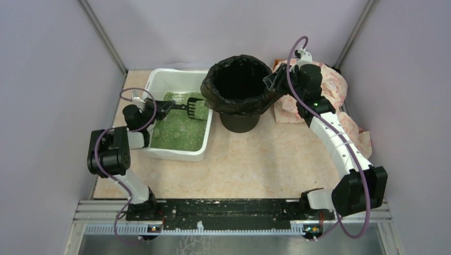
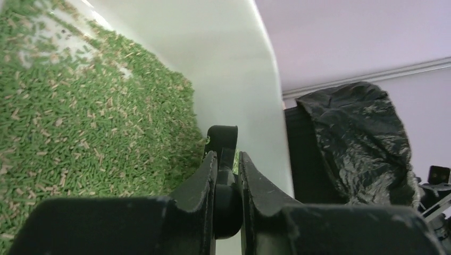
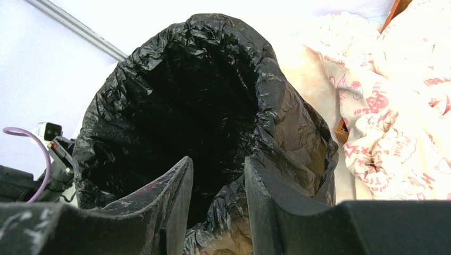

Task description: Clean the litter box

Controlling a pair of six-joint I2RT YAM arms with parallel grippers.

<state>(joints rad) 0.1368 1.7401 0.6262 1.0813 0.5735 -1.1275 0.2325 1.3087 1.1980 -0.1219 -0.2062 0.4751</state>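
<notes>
Litter box [image 1: 175,153] sits on the left half of the beige stone-look worktop [image 1: 255,159] in the top view. It is a white hard-plastic tub with rounded corners, long axis running away from the arm bases, right wall just beside the round bin [image 1: 236,123]. Green granular litter [image 1: 178,130] covers most of the floor, with bare white at the far end. The left arm is the nearer one. The left gripper [image 1: 171,106] is over the tub, jaws clenched on the handle of a black slotted scoop [image 1: 197,108], whose head points right toward the bin with some green pellets on it. Key relation: the bin mouth lies right of the scoop head and higher, across the tub's right wall, so the next move is likely to lift and carry right. The right gripper [image 1: 272,81] is at the bin's right rim, with a crumpled pink-printed cloth [image 1: 335,90] behind it. Left wrist view: the left gripper [image 2: 227,162] jaws are pinched tight on the thin black scoop [image 2: 223,139] handle. The litter [image 2: 80,122] is short matte pellets banked against the smooth glossy wall of the litter box [image 2: 228,64]. The bin [image 2: 356,143], in a wrinkled shiny black bag, is beyond that wall at right. Right wrist view: the right gripper [image 3: 218,175] jaws stand apart at the bin [image 3: 287,122] rim. The mouth is open and the inside too dark to read. The soft cloth [image 3: 404,106] is at right.
</notes>
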